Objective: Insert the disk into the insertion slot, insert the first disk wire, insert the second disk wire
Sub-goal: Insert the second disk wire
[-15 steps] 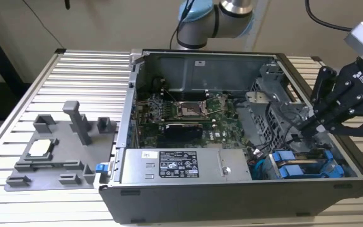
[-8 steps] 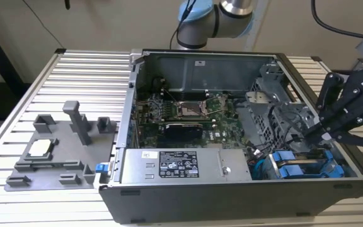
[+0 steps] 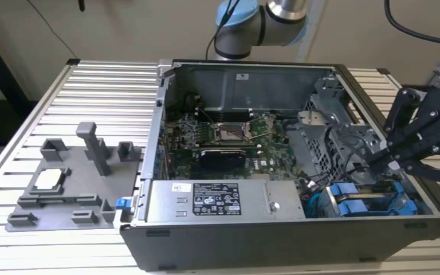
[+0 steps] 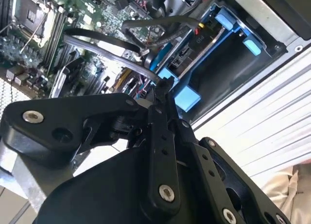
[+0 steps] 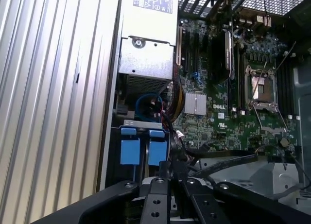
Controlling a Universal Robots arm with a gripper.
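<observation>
Gripper (image 3: 384, 160) pinches a dark cable end over the open computer case (image 3: 281, 240).

Fingers drawn nearly together, the black gripper (image 4: 163, 90) hangs just above the blue-framed disk (image 3: 361, 206), already seated beside a second blue-framed drive (image 3: 342, 192) in the grey drive cage's insertion slot (image 3: 334, 215) at the exterior view's right. The green motherboard (image 3: 224, 134) lies near, and a grey plastic fixture (image 3: 67, 183) stands well apart on the ribbed table (image 3: 90, 91).
</observation>
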